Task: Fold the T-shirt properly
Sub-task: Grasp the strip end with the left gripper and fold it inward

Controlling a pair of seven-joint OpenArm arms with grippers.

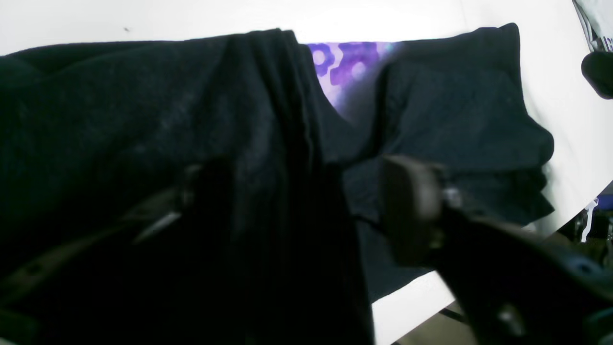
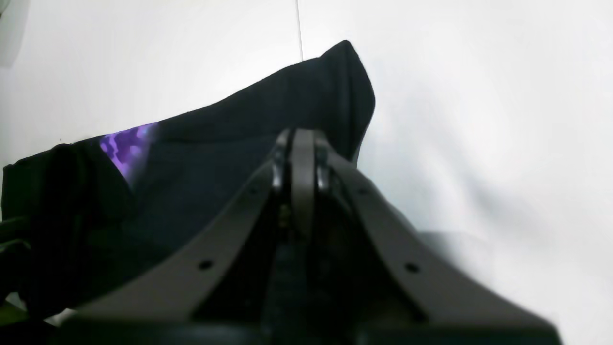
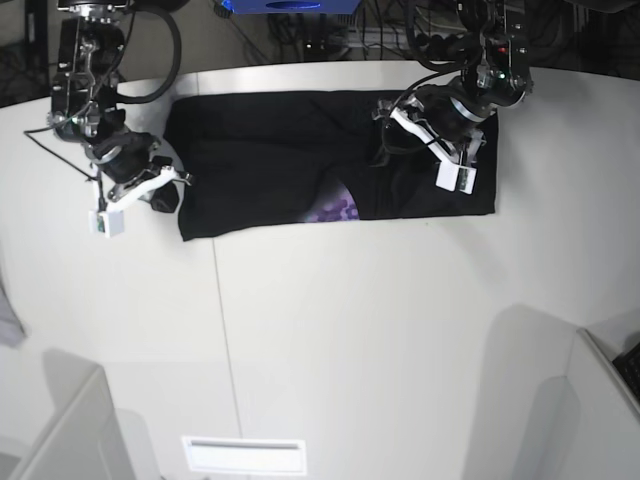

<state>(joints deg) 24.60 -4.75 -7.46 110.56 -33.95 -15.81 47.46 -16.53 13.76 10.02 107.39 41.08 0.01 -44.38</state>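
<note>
Base view shows the T-shirt [image 3: 270, 160] lying as a long black band across the far part of the white desk [image 3: 350, 330], already doubled over lengthwise, with a small patch of purple print [image 3: 335, 211] peeping out at its near edge.

The left gripper [image 3: 400, 140] hangs over the band's right-hand part in this view; from the left wrist camera its jaws stand apart, released, with a raised ridge of black cloth running between them and neither finger [image 1: 412, 206] clearly pinching it. The right gripper [image 2: 299, 153] sits off the other end of the band, just beside the cloth's corner; its jaws are clenched together, and I can see nothing caught between them.

The cloth looks soft, light and limp. It will sag and crease wherever it is lifted, and layers may slide over one another, so a pinch on one layer alone could pull the fold apart. The best holds are probably the corners and hemmed edges at the short ends, where all layers can be taken together. The remaining work, as I judge it, is folding the band across its length.
</note>
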